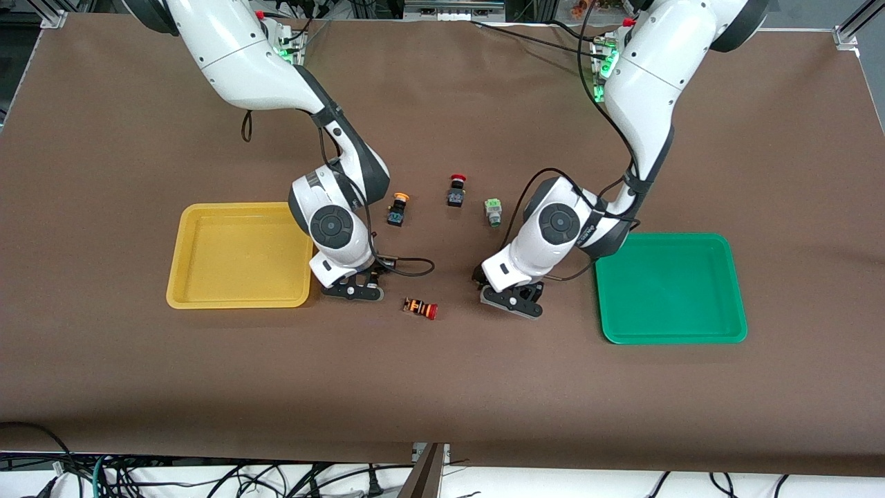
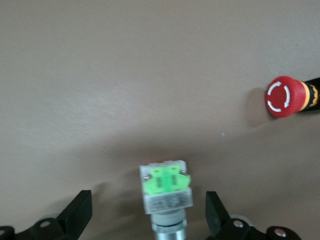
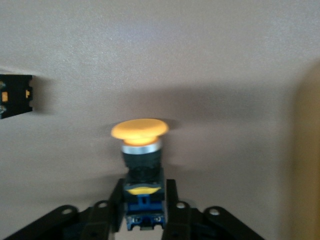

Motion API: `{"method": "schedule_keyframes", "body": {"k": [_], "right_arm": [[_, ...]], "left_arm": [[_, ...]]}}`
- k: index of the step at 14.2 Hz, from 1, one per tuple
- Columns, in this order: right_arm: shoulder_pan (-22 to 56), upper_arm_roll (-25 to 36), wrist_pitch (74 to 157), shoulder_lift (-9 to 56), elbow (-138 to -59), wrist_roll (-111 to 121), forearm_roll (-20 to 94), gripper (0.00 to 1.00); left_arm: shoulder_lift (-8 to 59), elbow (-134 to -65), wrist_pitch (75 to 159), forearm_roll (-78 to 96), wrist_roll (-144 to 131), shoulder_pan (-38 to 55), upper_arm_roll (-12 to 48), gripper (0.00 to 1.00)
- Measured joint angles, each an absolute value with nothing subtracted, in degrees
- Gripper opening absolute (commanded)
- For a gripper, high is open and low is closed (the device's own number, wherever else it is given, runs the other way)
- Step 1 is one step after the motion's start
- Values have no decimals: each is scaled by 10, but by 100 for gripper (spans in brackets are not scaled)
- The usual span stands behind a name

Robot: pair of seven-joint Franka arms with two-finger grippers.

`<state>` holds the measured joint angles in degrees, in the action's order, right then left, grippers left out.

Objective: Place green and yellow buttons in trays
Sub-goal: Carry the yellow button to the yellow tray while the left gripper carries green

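My right gripper (image 1: 352,289) is low at the table beside the yellow tray (image 1: 238,254). In the right wrist view it (image 3: 145,205) is shut on a yellow-capped button (image 3: 140,131) by its black and blue body. My left gripper (image 1: 515,302) is low between the striped button and the green tray (image 1: 671,289). In the left wrist view it (image 2: 148,212) is open, with a green-faced button (image 2: 166,182) lying on the cloth between its fingers (image 2: 80,212), untouched. A second yellow-capped button (image 1: 397,208) and a second green-faced button (image 1: 493,211) lie farther from the front camera.
A red-capped black button (image 1: 456,190) stands between the free yellow and green buttons. A red-capped button with an orange-striped body (image 1: 420,308) lies between the two grippers; it also shows in the left wrist view (image 2: 282,96). The brown cloth (image 1: 442,387) covers the table.
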<state>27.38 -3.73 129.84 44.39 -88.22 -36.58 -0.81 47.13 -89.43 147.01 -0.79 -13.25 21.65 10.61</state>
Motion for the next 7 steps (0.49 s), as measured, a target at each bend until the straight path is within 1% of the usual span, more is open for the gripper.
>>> {"method": "schedule_keyframes", "body": {"k": [1,2,3,4,6,7], "right_arm": [[274,-36,1298,444,-879,-358,-8,0],[273,-34,1293,441,-874,-345,-8,0],[269,-30,1277,434,-868,-323,-8,0],[261,-26,1248,422,-863,-294,-8,0],[229,-20,1177,389,-860,-220,-8,0],[209,-15,1145,372,-861,-179,-8,0]], "left_arm": [[477,-894,1481,-8,-139,223,106,100],[484,-894,1494,-8,-144,227,104,82],[490,-894,1505,-8,-144,229,102,52],[494,-894,1512,-8,-144,229,99,31],[494,-893,1513,-8,-144,229,93,2],[494,-891,1514,-8,-144,229,92,0]]}}
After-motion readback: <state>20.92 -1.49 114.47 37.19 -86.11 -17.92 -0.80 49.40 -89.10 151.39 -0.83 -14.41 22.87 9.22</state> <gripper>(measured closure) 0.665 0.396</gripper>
